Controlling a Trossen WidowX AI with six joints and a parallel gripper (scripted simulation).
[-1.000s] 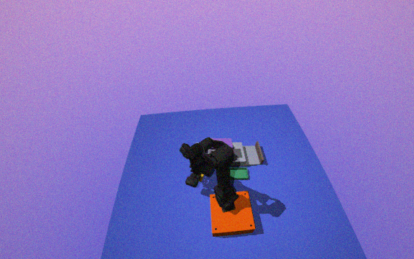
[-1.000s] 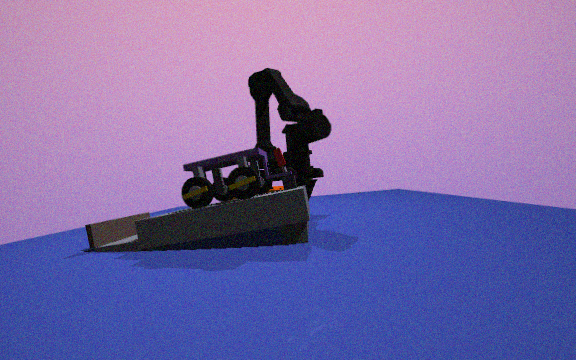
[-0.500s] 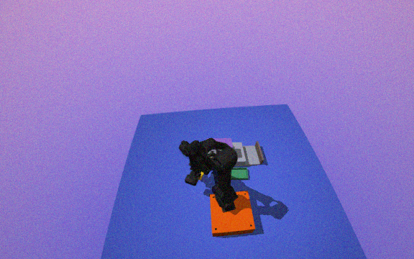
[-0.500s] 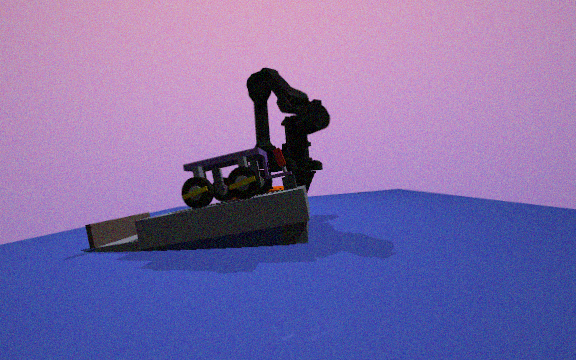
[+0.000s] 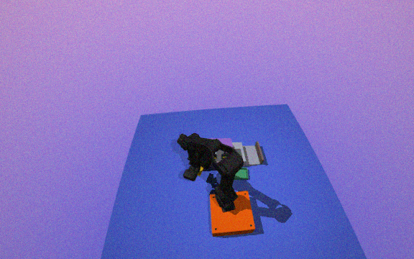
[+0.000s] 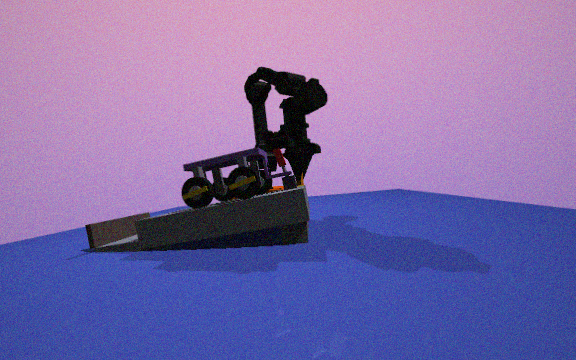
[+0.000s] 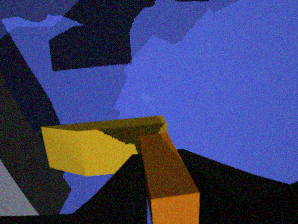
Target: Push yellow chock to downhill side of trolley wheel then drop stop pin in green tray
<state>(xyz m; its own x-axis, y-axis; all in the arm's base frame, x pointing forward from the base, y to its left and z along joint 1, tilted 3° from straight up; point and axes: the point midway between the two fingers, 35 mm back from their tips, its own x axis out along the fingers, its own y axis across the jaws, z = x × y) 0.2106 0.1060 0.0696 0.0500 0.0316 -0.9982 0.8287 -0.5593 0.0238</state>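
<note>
My gripper point(image 7: 157, 161) is shut on the orange handle of the yellow chock point(image 5: 200, 170) point(image 7: 75, 151). The handle also shows just above the ramp's uphill edge in the exterior view, so the chock looks raised beside that end; its black base is not clear. The trolley point(image 5: 223, 141) point(image 6: 225, 159), with a purple deck and black wheels, stands on the upper part of the grey ramp point(image 5: 253, 155) point(image 6: 223, 222). The red-headed stop pin point(image 6: 280, 157) stands at its uphill end; my arm hides it in the top view. The green tray point(image 5: 243, 174) lies between the ramp and my base.
A brown end board point(image 5: 260, 152) point(image 6: 118, 227) stands at the ramp's downhill end. My arm reaches from the orange base plate point(image 5: 233, 223) and covers the ramp's uphill part in the top view. The ramp's side shows at the wrist view's lower left.
</note>
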